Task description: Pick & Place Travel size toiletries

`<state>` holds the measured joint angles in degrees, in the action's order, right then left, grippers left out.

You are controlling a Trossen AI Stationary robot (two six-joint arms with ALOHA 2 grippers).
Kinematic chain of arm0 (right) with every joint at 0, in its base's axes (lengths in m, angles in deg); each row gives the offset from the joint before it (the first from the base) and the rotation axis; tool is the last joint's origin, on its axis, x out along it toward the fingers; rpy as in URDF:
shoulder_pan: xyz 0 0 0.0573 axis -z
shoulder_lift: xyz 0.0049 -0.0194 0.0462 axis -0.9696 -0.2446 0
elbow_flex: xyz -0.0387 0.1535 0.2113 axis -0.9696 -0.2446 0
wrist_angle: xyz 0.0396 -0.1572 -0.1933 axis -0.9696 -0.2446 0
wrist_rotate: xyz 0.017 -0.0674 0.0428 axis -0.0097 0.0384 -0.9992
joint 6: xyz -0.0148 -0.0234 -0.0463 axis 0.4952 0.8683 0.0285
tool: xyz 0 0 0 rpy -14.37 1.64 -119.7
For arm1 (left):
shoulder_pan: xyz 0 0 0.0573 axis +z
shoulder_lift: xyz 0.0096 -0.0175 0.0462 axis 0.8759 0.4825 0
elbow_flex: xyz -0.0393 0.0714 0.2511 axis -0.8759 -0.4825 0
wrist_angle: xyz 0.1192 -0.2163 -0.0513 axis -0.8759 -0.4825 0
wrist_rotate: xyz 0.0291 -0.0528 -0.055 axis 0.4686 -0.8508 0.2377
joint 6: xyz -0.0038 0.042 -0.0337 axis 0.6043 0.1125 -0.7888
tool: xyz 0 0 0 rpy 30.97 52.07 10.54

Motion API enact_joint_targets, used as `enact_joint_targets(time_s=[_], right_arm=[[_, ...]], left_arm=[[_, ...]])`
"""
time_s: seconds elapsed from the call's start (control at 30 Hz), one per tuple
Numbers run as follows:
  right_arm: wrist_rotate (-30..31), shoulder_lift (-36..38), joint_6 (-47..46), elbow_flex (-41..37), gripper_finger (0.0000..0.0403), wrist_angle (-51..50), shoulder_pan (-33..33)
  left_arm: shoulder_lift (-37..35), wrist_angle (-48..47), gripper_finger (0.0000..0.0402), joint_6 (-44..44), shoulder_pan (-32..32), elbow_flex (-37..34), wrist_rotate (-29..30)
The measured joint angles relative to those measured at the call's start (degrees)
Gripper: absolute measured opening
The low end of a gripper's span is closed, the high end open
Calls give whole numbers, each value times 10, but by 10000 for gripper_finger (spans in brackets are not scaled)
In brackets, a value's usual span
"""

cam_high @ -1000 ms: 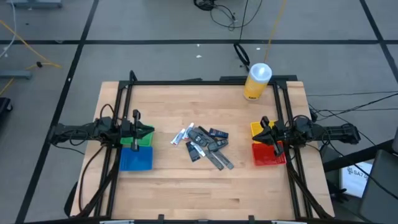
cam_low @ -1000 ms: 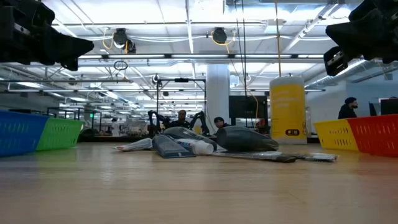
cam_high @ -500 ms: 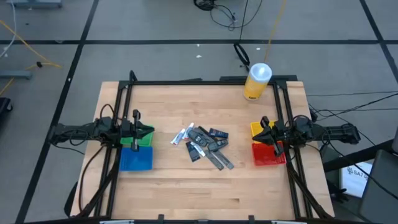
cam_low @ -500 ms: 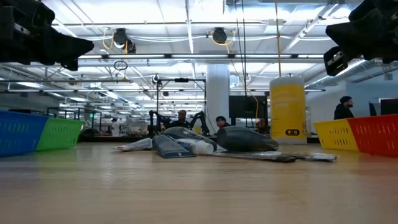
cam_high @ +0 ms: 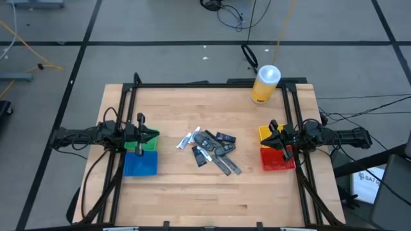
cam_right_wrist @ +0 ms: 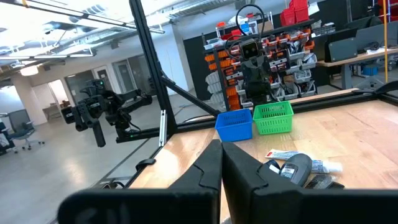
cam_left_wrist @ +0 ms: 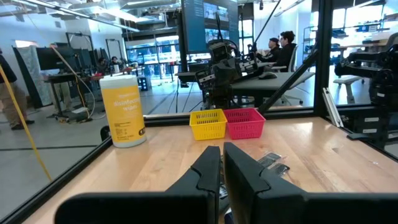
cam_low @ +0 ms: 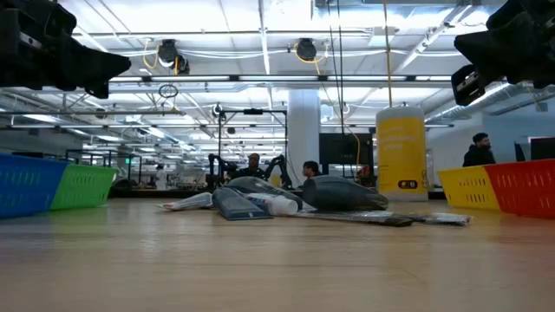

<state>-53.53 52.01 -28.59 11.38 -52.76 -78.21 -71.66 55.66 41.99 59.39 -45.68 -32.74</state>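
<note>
The travel size toiletries [cam_high: 210, 151] lie in a small heap at the table's middle: white-and-blue tubes, dark flat packets and grey slim sticks, also in the low view [cam_low: 286, 201] and the right wrist view [cam_right_wrist: 298, 167]. My left gripper [cam_left_wrist: 221, 163] is shut and raised over the green bin [cam_high: 142, 140] at the table's left. My right gripper [cam_right_wrist: 221, 160] is shut and raised over the yellow bin [cam_high: 268, 134] and the red bin [cam_high: 276, 158] at the table's right. Neither gripper is near the heap.
A blue bin [cam_high: 140, 163] stands next to the green one on the left. A big yellow bottle with a white cap [cam_high: 265, 83] stands at the far right corner. A dark frame [cam_high: 212, 85] borders the table. Bare wood lies around the heap. People show in the room behind.
</note>
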Motion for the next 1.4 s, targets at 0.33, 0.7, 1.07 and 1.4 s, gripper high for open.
enact_joint_targets(time_s=[0.33, 0.7, 1.07, 1.4], right_arm=[[0, 0, 0, 0, 0, 0, 0], [7, 0, 0, 0, 0, 0, 0], [84, -67, -38, 0, 1, 189, 0], [187, -352, 84, 38, 73, 291, 13]], left_arm=[[0, 0, 24, 0, 0, 0, 0], [0, 0, 24, 0, 0, 0, 0], [0, 0, 24, 0, 0, 0, 0], [0, 0, 24, 43, 0, 0, 12]])
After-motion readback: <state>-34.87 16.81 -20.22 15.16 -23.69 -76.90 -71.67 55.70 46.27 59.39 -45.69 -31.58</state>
